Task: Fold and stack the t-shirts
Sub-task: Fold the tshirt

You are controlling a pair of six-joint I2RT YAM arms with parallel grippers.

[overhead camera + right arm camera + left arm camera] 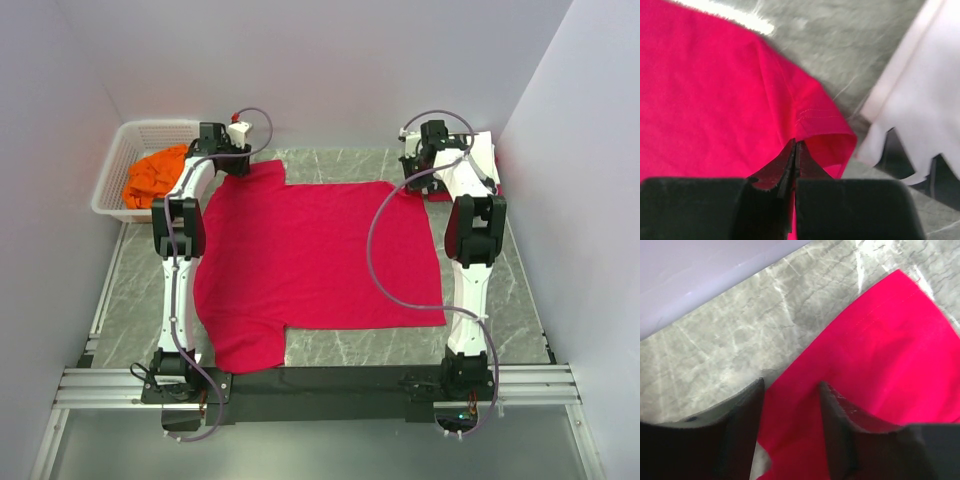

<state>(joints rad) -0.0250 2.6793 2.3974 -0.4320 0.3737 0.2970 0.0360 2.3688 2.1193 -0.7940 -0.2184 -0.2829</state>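
The crimson-red t-shirt [320,250] lies spread flat on the marble table, one sleeve towards the near edge. At its far left corner my left gripper [237,165] [790,390] is open. Its two fingers stand apart over the shirt's edge [890,350], with red cloth flat beneath the gap. My right gripper [413,183] [796,147] is shut at the far right corner, pinching the red shirt [825,125] by its hem. The orange t-shirt [155,175] sits crumpled in the basket. White cloth with a jagged black print [920,115], seemingly the white t-shirt, lies just right of that corner.
The white lattice basket [112,170] stands at the far left corner against the wall. Pale walls close in the table on the left, back and right. A metal rail [320,385] with both arm bases runs along the near edge.
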